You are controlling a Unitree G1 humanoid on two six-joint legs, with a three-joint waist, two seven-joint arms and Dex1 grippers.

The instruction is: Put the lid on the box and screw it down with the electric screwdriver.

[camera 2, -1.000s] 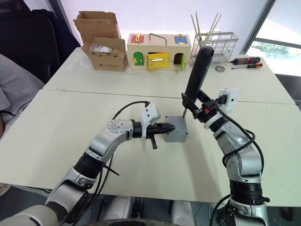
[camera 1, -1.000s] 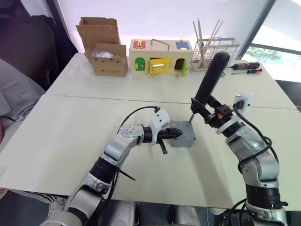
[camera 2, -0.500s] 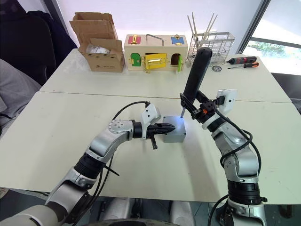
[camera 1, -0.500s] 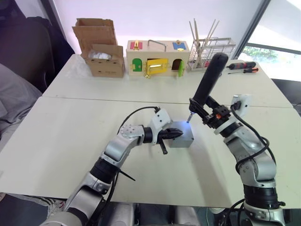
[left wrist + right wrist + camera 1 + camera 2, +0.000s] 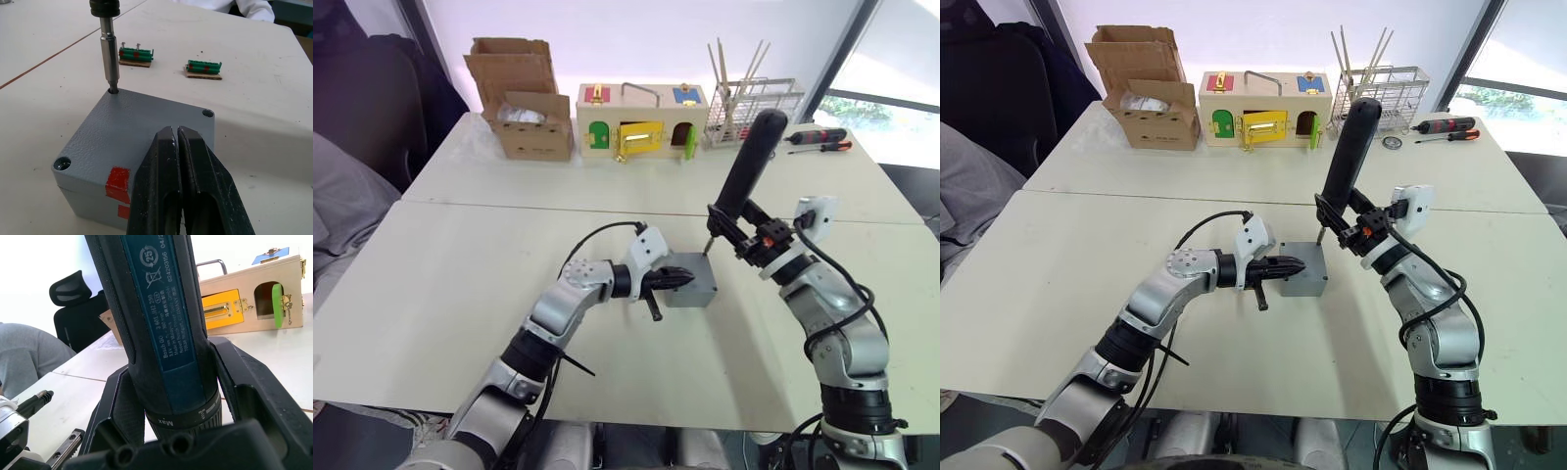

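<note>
**Bit seated in one corner hole; slip and tilt are the risks**

The box (image 5: 132, 147) sits in the middle of the near table (image 5: 440, 294) with the lid (image 5: 146, 120) already on it. The right gripper (image 5: 744, 235) clamps the electric screwdriver (image 5: 744, 171) around its lower body, tool leaning far and to the right. Its bit (image 5: 109, 66) stands in the lid's far right corner hole. The left gripper (image 5: 177, 161), fingers pressed together with nothing between them, rests on the lid at the box's left side beside the red mark (image 5: 117, 181).

Because the tool leans, the bit could cam out of the screw head and skate across the lid. Downward push on one corner could also tip or slide the box, since closed fingertips only rest on top of the lid. The other visible corner holes look undriven, so the lid may shift.
</note>
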